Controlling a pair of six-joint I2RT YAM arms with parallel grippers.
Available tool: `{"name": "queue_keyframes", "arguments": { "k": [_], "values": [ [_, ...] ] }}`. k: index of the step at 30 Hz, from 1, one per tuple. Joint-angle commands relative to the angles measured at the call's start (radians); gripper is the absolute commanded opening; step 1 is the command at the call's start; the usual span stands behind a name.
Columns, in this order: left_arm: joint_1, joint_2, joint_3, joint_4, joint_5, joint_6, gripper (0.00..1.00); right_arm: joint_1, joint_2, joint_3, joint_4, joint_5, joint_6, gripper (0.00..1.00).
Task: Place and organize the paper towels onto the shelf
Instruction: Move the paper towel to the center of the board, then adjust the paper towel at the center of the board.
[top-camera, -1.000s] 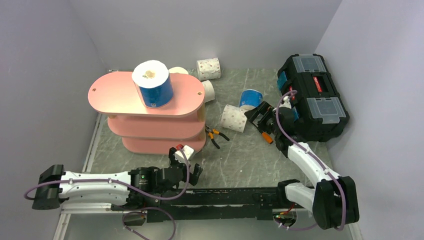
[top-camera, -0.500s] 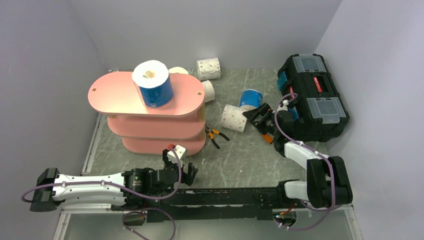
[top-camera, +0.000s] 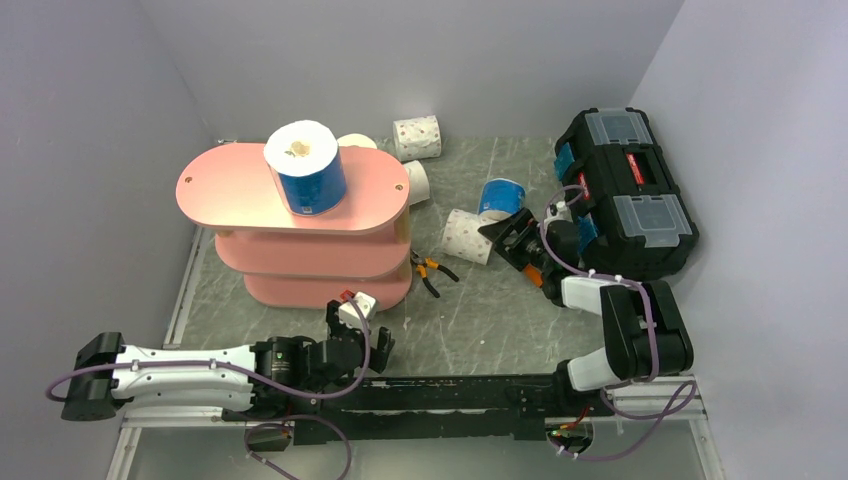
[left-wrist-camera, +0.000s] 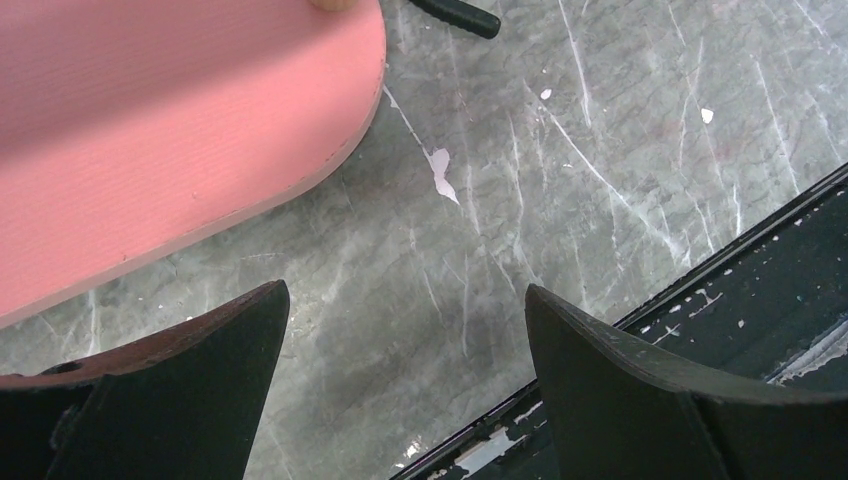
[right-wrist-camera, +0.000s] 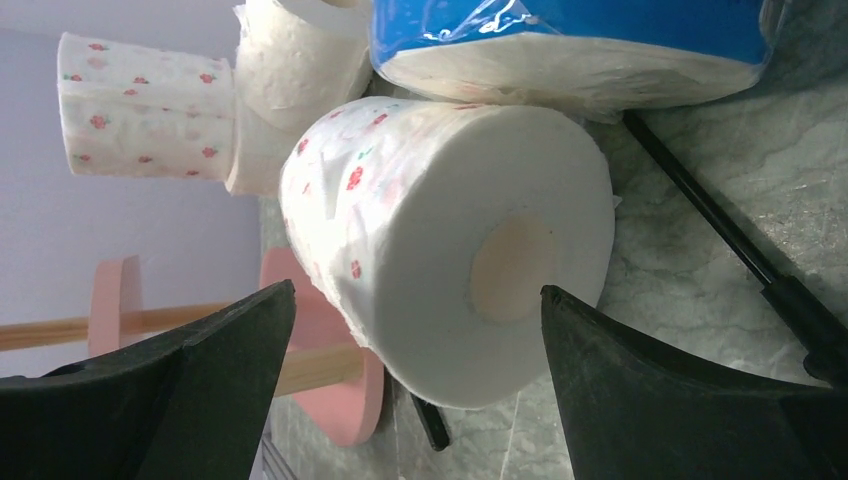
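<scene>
The pink three-tier shelf (top-camera: 240, 190) stands at the left, with a blue-wrapped roll (top-camera: 305, 168) upright on its top board. On the table lie a speckled roll (top-camera: 468, 237), a blue-wrapped roll (top-camera: 501, 198), a speckled roll at the back (top-camera: 417, 137) and two white rolls (top-camera: 416, 183) (top-camera: 357, 142) behind the shelf. My right gripper (top-camera: 506, 238) is open, just right of the near speckled roll (right-wrist-camera: 440, 250), which lies between the jaws' line but apart. My left gripper (top-camera: 352, 345) is open and empty over the table beside the shelf's bottom board (left-wrist-camera: 150, 120).
A black toolbox (top-camera: 625, 195) stands at the right. Orange-handled pliers (top-camera: 432, 270) lie by the shelf's right end. A black rail (top-camera: 450, 395) runs along the near table edge. Grey walls close the back and sides.
My right gripper has moved left and down toward the near speckled roll, its arm folding back. My left gripper has moved slightly left and down.
</scene>
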Motion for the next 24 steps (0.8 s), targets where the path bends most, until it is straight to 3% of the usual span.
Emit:
{"name": "queue_keyframes", "arguments": {
  "k": [1, 14, 24],
  "values": [
    [-0.008, 0.0, 0.027, 0.013, -0.016, -0.019, 0.94, -0.003, 0.033, 0.036, 0.119, -0.028, 0.019, 0.94],
    [-0.009, -0.012, 0.016, 0.013, -0.022, -0.033, 0.94, 0.003, 0.044, 0.052, 0.127, -0.027, 0.002, 0.91],
    [-0.012, 0.026, 0.04, -0.001, -0.028, -0.031, 0.94, 0.025, 0.129, 0.094, 0.157, -0.084, 0.023, 0.78]
  ]
}}
